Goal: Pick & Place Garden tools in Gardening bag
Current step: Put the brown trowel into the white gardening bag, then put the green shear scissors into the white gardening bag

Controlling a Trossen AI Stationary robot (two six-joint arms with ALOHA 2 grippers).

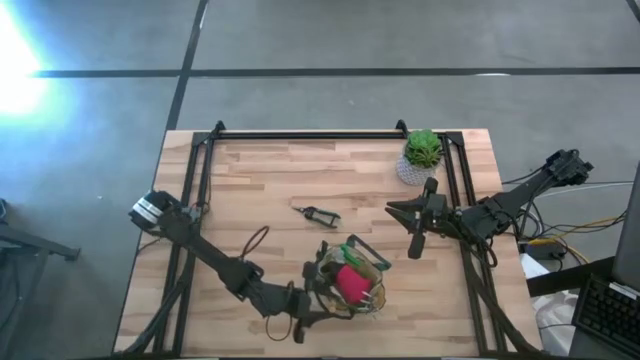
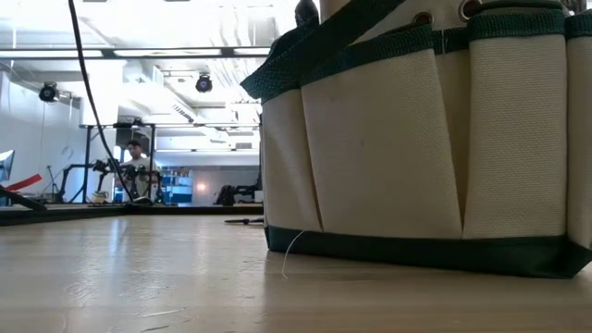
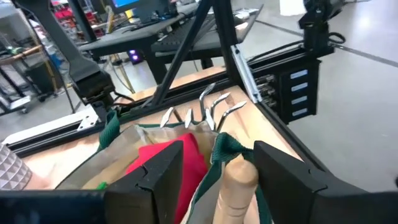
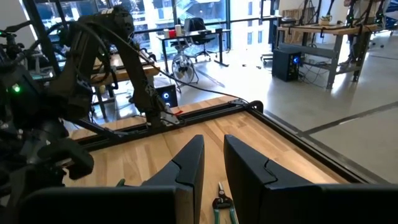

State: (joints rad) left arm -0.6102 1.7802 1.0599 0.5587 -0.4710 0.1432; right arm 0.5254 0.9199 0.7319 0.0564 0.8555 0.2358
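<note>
The khaki gardening bag [image 1: 345, 282] with dark green trim stands near the table's near edge and fills the right of the low view [image 2: 416, 139]. Inside it lie a red glove-like item [image 3: 168, 158] and a rake, its metal tines [image 3: 208, 109] sticking out past the rim. My left gripper [image 1: 312, 290] is open at the bag's left side. Its fingers stand on either side of another tool's wooden handle [image 3: 238, 186]. The dark-handled pruners [image 1: 318, 213] lie flat on the table, farther back. My right gripper [image 1: 415, 245] hovers to their right, slightly open and empty. My left gripper has the wooden handle end [image 3: 239, 177] between its spread fingers. The handle stands close to one finger [image 3: 280, 171], but I cannot tell whether it touches it. The rake rests in the bag.
A green plant in a whitish pot [image 1: 422, 152] stands at the far right, just behind my right arm. A thin brown loop [image 1: 257, 240] of cable hangs on my left arm, left of the bag. Black rails [image 1: 300, 135] frame the table top. The pruners also show below my right gripper [image 4: 221, 205].
</note>
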